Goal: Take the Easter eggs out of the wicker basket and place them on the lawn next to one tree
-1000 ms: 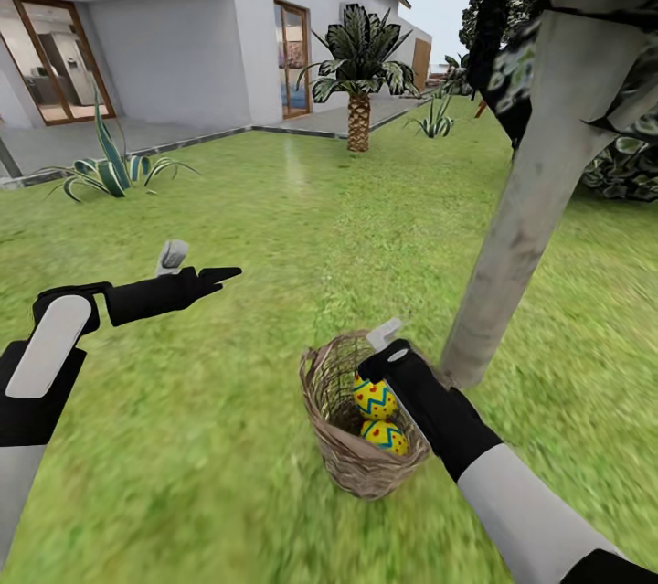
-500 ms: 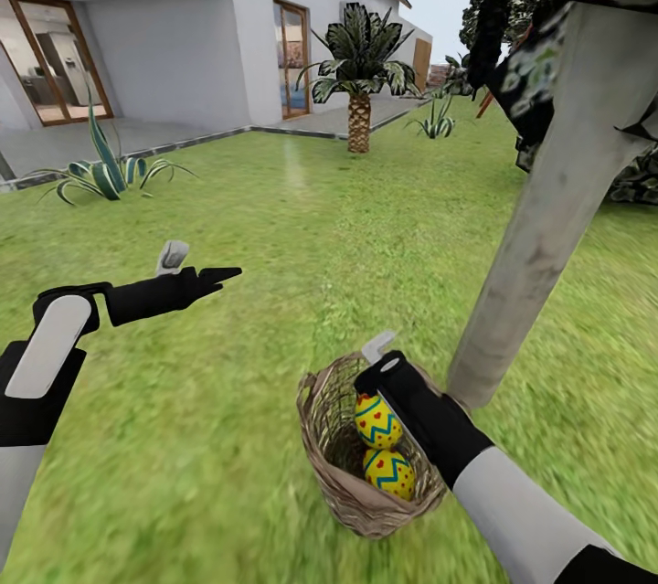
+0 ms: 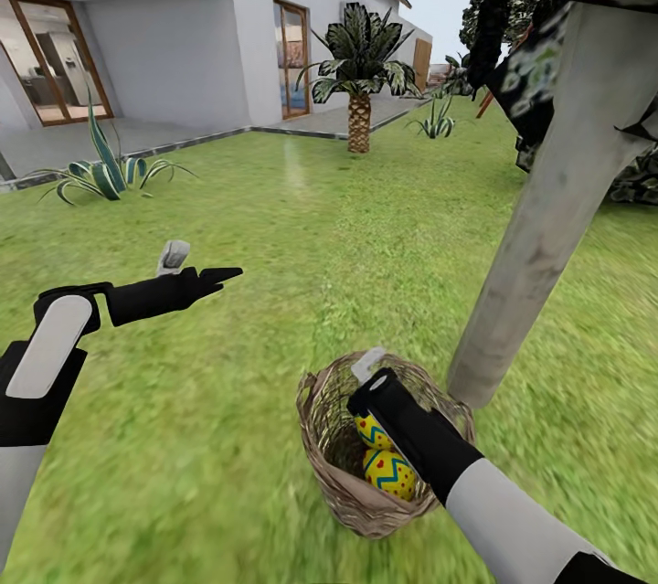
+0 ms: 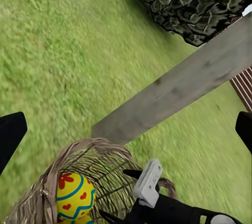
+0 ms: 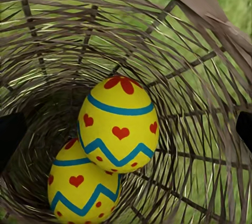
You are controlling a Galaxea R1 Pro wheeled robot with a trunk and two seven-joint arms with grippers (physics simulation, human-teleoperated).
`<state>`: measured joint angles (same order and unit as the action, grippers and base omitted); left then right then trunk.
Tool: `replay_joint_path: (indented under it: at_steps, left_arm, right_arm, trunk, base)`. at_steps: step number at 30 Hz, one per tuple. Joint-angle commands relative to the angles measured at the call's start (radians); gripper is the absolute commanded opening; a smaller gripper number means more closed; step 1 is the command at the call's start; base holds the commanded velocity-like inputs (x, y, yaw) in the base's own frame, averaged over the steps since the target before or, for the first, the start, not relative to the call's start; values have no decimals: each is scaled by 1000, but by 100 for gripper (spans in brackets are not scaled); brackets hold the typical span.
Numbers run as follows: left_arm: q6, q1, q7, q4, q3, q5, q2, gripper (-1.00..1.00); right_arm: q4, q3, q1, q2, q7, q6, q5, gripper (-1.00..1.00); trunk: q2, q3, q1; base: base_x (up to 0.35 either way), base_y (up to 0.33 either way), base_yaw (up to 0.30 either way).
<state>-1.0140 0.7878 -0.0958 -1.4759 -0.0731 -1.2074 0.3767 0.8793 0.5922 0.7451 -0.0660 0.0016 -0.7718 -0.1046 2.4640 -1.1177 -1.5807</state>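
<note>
Right gripper (image 3: 363,383) reaches into the wicker basket (image 3: 331,438) above two Easter eggs (image 5: 118,123), jaws seemingly spread; left gripper (image 3: 203,266) spread wide, empty.

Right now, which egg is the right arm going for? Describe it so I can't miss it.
Start at the pale tree trunk; the wicker basket sits at its foot. Two eggs show inside, and the target looks to be the upper egg, resting on the other one: it has a red flower on top.

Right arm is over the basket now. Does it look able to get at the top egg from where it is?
Probably yes. The right gripper sits at the wicker basket mouth, fingers apart, and the right wrist view looks straight down at the upper egg with nothing between. The narrowing weave may crowd the fingers.
</note>
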Motion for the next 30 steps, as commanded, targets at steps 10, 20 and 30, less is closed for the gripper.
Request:
replay_joint_path:
  at_steps: [10, 20, 30]
  left_arm:
    - [-2, 0, -10, 1, 0, 10, 1, 100]
    - [-1, 0, -10, 2, -3, 9, -2, 100]
    - [-1, 0, -10, 2, -5, 10, -7, 100]
  right_arm:
    - [-45, -85, 3, 1, 1, -12, 3, 100]
    - [-352, -136, 197, -47, 69, -61, 3, 100]
    - [-481, -138, 271, -67, 156, -56, 65, 100]
  trunk:
    - [0, -1, 0]
    - [0, -1, 0]
    - [0, -1, 0]
  base:
    - [0, 0, 0]
    - [0, 0, 0]
    - [0, 0, 0]
